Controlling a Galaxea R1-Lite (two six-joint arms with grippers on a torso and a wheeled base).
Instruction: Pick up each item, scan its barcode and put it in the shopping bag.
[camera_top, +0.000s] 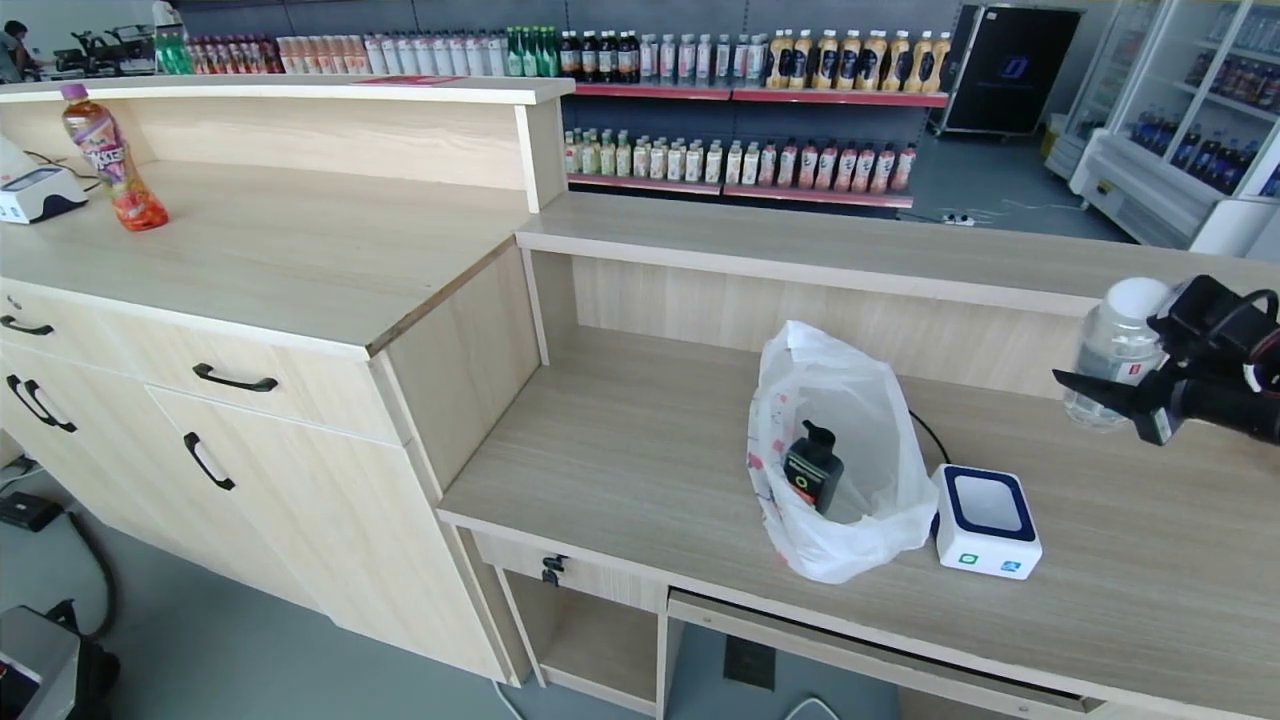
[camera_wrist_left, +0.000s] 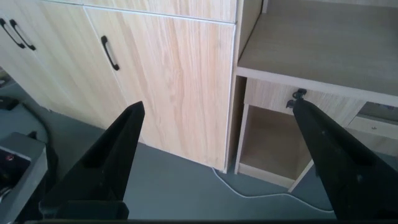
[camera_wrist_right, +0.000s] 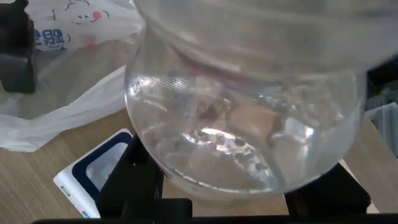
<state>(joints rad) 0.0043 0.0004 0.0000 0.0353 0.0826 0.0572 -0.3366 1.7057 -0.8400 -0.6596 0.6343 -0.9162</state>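
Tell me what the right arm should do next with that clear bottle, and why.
Probably carry the clear bottle leftward over the scanner, label toward its window. The right gripper holds it off to the scanner's side, so it looks unscanned; the shopping bag stands just past the scanner.

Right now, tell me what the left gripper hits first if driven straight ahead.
Likely the light wooden cabinet door, low down near the grey floor; the left gripper, jaws open, frames it. Depth is unclear.
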